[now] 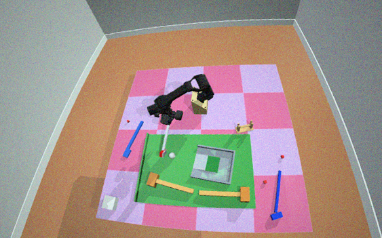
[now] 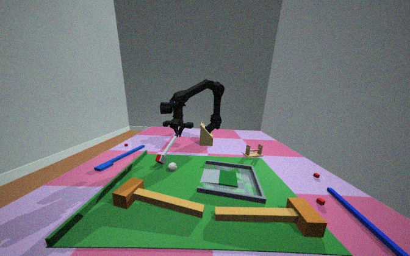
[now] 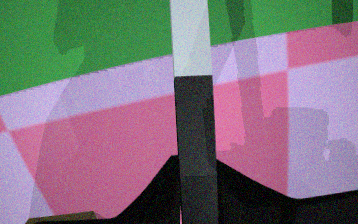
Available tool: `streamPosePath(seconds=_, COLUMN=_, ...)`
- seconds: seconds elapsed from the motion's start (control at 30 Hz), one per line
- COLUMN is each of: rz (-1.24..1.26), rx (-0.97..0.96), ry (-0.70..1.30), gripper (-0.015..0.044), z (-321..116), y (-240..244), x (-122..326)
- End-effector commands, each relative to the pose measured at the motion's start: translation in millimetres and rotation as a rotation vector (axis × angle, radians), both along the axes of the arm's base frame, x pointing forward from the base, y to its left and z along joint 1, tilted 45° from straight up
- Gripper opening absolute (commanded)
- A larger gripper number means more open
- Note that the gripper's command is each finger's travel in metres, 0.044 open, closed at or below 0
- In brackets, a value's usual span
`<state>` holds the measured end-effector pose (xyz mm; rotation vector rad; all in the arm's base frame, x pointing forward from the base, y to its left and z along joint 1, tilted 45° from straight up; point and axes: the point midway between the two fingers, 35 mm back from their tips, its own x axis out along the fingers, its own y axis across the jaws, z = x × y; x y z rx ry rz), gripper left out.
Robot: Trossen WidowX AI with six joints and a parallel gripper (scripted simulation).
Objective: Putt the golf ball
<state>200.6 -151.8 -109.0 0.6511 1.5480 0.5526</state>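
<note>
claw (image 1: 167,123) (image 2: 179,134) clamped on the red putter (image 1: 166,138) (image 2: 169,147) (image 3: 193,40); in the wrist view, putter head out of frame, golf ball (image 1: 171,155) (image 2: 172,166) likewise.

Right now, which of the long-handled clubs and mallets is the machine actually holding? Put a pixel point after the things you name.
The putter (image 1: 165,138) (image 2: 169,147) (image 3: 192,40) with the red-and-white head; the blue clubs (image 1: 134,137) (image 1: 277,193) (image 2: 122,156) (image 2: 363,220) and orange-headed mallets (image 1: 174,186) (image 1: 220,193) (image 2: 168,202) (image 2: 256,214) lie apart from it.

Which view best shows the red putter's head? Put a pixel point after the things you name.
Exterior: the red-and-white block head (image 1: 162,153) (image 2: 160,158) appears largest, its faces distinct, beside the white ball (image 1: 171,155) (image 2: 172,166). Top shows it smaller, from above; wrist shows only the shaft (image 3: 192,40).
</note>
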Motion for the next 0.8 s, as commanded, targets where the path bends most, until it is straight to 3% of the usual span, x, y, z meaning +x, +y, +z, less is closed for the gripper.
streamPosePath(seconds=0.0, rz=-0.014, rx=0.0, ry=-0.007, gripper=0.0, z=-2.8, y=2.1, x=1.9)
streamPosePath(seconds=0.77, rz=0.0, rx=-0.001, ry=-0.002, gripper=0.0, z=-17.4, y=16.9, x=0.2)
